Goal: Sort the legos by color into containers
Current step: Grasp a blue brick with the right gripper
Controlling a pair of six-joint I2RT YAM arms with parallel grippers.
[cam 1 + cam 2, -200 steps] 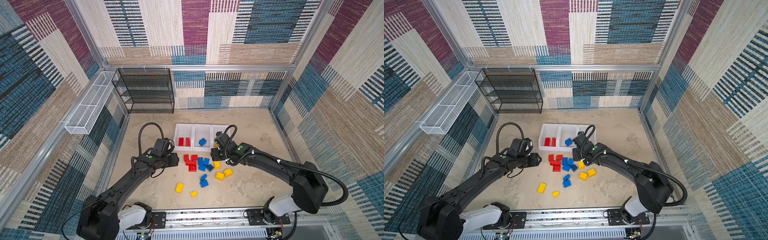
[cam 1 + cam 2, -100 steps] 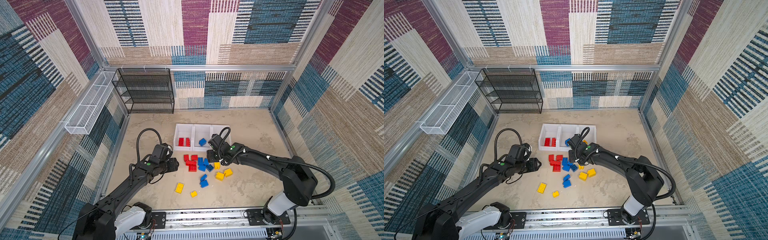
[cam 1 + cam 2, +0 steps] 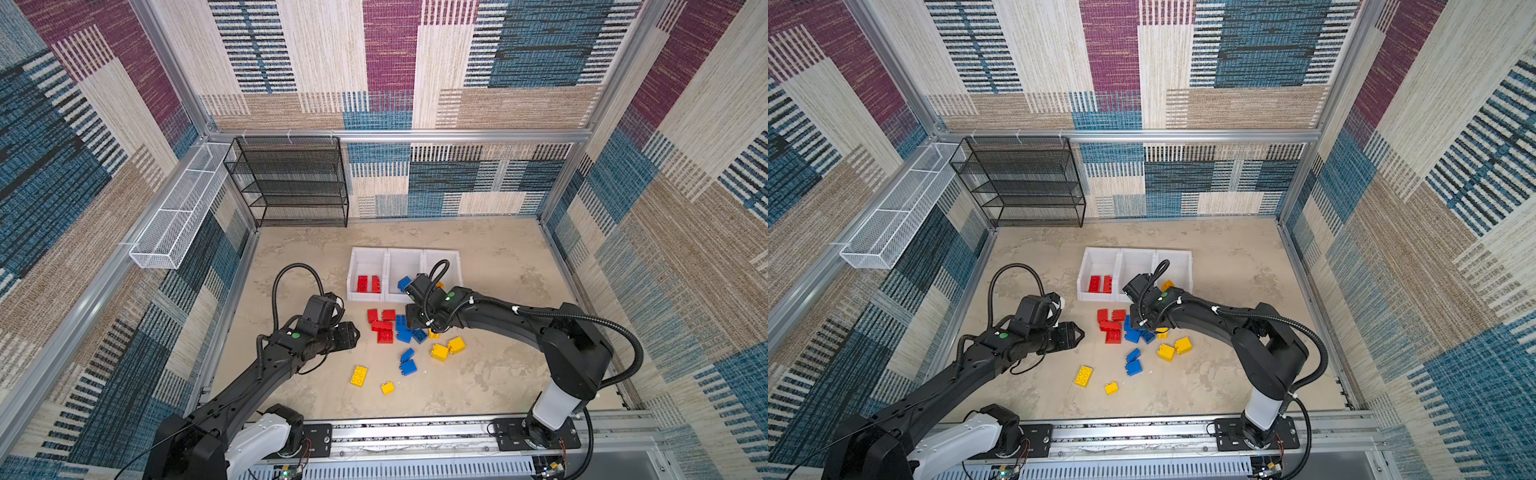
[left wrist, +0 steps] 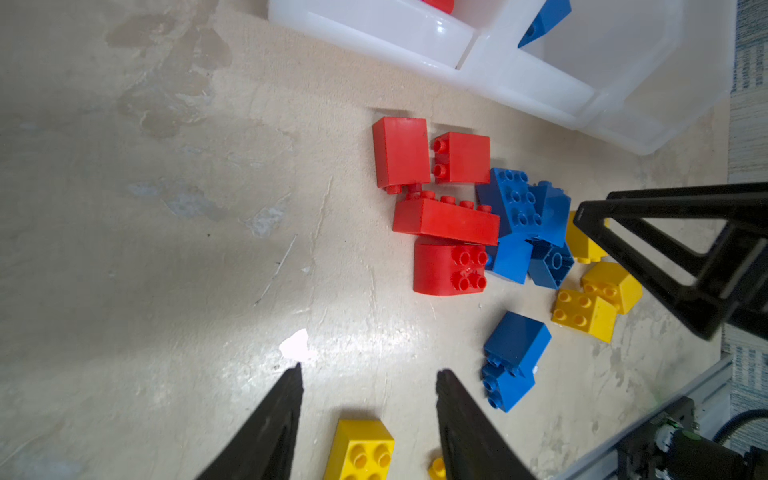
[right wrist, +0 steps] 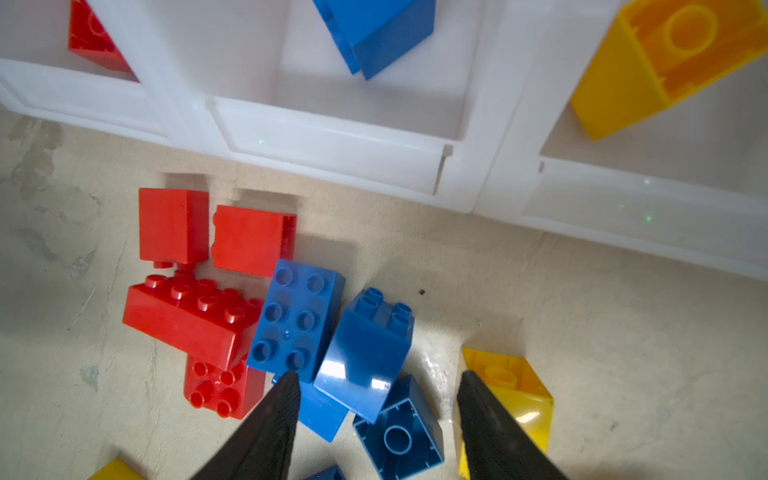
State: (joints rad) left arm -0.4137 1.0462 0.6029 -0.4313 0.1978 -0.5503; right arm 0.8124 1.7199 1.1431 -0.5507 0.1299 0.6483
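Red, blue and yellow legos (image 3: pixel 392 330) lie mostly loose on the counter (image 3: pixel 498 374), below the white containers (image 3: pixel 368 259) at mid-frame in both top views.
Two red bricks (image 3: pixel 368 284), one blue brick (image 5: pixel 374 33) and one yellow brick (image 5: pixel 656 54) sit in separate bins. Left claw (image 4: pixel 368 370) hangs partly open and empty left of the pile; right claw (image 5: pixel 378 376) stands partly open astride loose blue bricks (image 5: pixel 365 353), gripping none.

Your legos (image 5: pixel 365 353) are smooth, glossy hard plastic that throws white highlights, and your bins (image 5: pixel 332 153) are smooth, milky, slightly translucent plastic with a soft sheen. You can see the tabletop (image 4: pixel 166 249) is matt and stone-like, mottled and scuffed; the walls (image 3: pixel 498 41) look like rough woven cloth, the frame (image 3: pixel 415 135) brushed metal, the rack (image 3: pixel 291 183) matt black wire mesh.
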